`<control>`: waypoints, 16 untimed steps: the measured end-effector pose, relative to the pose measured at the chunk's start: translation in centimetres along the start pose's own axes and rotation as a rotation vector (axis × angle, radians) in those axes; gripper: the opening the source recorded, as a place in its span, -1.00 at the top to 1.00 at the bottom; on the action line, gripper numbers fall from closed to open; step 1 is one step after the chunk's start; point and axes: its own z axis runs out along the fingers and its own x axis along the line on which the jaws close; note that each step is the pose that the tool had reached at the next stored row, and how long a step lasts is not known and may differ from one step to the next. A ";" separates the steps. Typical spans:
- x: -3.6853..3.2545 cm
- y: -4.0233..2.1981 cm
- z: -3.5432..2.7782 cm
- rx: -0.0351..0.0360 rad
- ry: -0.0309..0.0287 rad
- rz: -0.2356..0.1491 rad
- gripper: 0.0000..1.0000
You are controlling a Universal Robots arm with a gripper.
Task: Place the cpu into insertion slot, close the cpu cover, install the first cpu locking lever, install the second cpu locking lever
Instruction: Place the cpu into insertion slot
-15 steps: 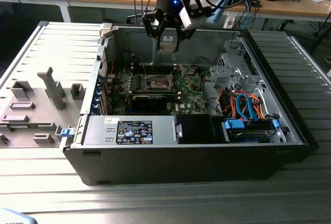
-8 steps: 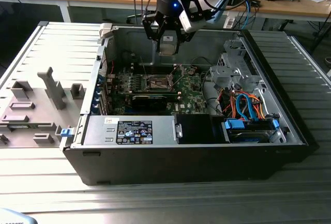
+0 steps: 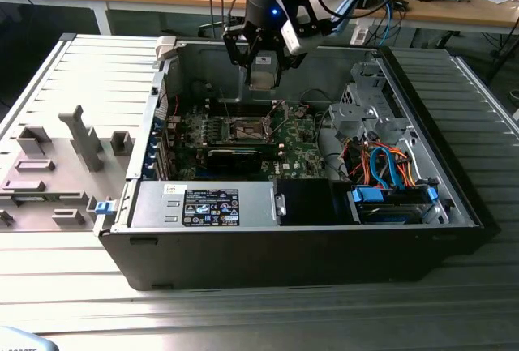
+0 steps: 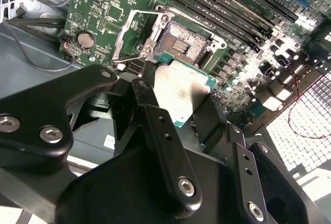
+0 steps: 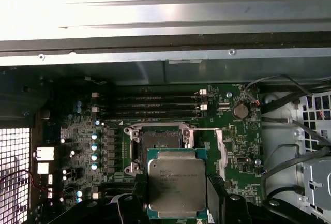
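In the exterior view the gripper (image 3: 261,82) is seen inside the open computer case (image 3: 324,246), which is laid on the ribbed metal worktop (image 3: 243,318). On the clock face of that view, the gripper is found at about 12 o'clock from the insertion slot (image 3: 249,130) and apart from it.

The cpu (image 5: 177,182) is pinched by the gripper. In both wrist views two black fingers (image 4: 155,120) are pressed against two opposite edges of the chip, and its dull metal top is turned to the cameras. The cpu is held flat over the green board (image 5: 232,146), just beside the insertion slot, and it is not yet set into it. The brownish contact field of the slot is left uncovered. The cpu cover (image 4: 124,32) is swung open at one side of the slot, and the board is seen through its square opening.

Four long memory slots (image 5: 150,105) are lined up on the side of the slot that is opposite to the cpu, and a round coin cell (image 5: 240,111) is seen near them.

In the exterior view a long black card (image 3: 235,156) is placed at 6 o'clock from the slot, just beside it. A drive cage with blue and orange cables (image 3: 389,173) is placed at about 4 o'clock, well apart. A grey board with part holders is laid at 9 o'clock, outside the case.
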 end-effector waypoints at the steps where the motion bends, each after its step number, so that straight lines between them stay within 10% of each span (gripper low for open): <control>1: 0.00 -0.03 0.02 0.0000 0.0000 0.000 -0.08; 16: 0.00 -0.44 0.43 0.0000 0.0000 0.000 -0.08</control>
